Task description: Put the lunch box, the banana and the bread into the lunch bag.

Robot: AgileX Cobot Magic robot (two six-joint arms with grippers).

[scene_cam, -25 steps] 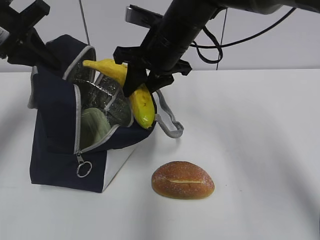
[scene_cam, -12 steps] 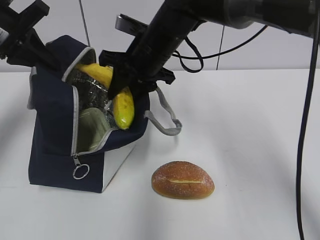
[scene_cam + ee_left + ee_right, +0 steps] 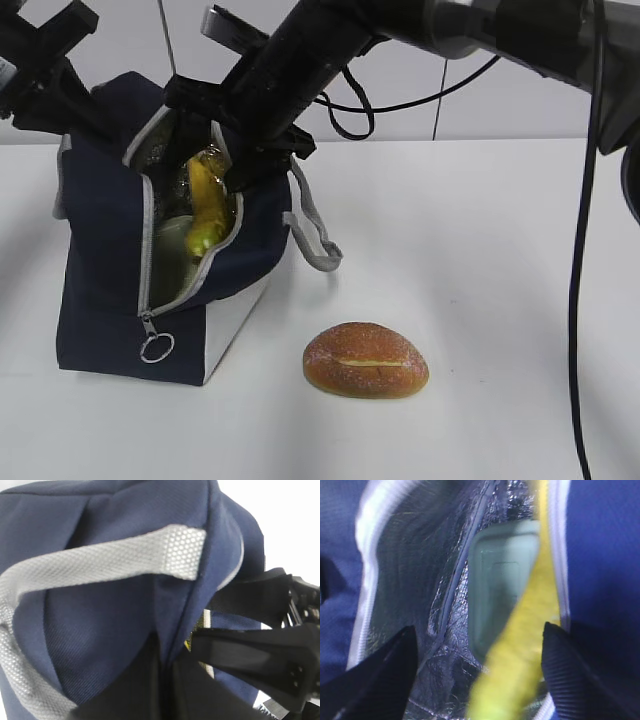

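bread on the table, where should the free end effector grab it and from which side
Probably from straight above, across the short width of the bread. It lies flat on the white table with its slit facing up and its long axis running left to right in the exterior view, so fingers closing on the front and back flanks at mid-length span the narrower dimension. Nothing stands beside it.

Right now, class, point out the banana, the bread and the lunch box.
banana point(image 3: 205, 210): exterior view, on its yellow middle inside the bag's opening.
bread point(image 3: 366, 360): exterior view, on the crust at its top slit.
lunch box point(image 3: 502, 587): right wrist view, on its green lid inside the bag.
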